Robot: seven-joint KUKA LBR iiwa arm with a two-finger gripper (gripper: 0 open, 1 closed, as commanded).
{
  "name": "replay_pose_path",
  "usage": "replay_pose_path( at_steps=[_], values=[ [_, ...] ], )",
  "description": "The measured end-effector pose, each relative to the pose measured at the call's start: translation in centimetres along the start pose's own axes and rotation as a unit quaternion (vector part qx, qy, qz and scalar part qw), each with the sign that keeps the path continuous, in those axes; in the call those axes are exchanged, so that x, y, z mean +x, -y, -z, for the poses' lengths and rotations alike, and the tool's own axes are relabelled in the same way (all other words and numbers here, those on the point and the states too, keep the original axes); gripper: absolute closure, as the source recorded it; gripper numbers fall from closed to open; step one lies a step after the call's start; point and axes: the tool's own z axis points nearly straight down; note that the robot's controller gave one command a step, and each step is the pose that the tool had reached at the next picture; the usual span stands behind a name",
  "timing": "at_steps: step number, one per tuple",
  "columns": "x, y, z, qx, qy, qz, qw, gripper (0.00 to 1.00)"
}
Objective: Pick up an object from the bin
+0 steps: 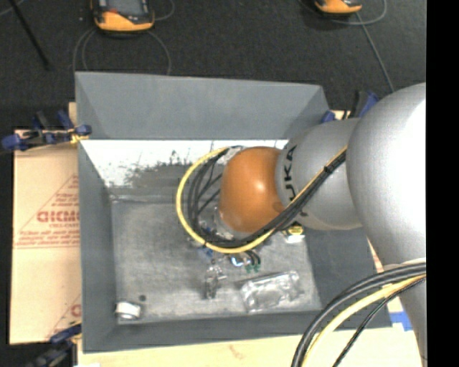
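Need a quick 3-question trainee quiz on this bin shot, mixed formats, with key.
1. True or false: the gripper is over the lower-left corner of the bin in the view.
2. What lies just view-right of the gripper? A) crumpled clear plastic piece B) red ball C) blue cup
3. Fill in: the small white round thing sits in the bin's lower-____ corner in the view.
Key: 1 false; 2 A; 3 left.

Floor: matte black surface, evenly lit | Far side, left: rounded orange-and-black plastic housing resting on the floor | Far side, right: second orange-and-black housing, well apart from the first | Thin pale cable trailing diagonally across the floor near the second housing.
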Motion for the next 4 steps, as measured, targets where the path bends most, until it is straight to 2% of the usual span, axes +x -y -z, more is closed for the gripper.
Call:
replay_pose_path(
  at_steps=[1, 2, 3, 4],
  values=[
    [0.3, 6.3, 3.6, 0.002, -0.0012, 0.077, 0.9971, 0.00],
    [-1.4, 7.7, 0.3, 0.001, -0.0001, 0.155, 0.9880, 0.00],
    [-1.6, 7.7, 0.4, 0.001, 0.0017, 0.153, 0.9883, 1.00],
    [-1.6, 7.7, 0.4, 0.001, 0.0017, 0.152, 0.9884, 1.00]
  ],
)
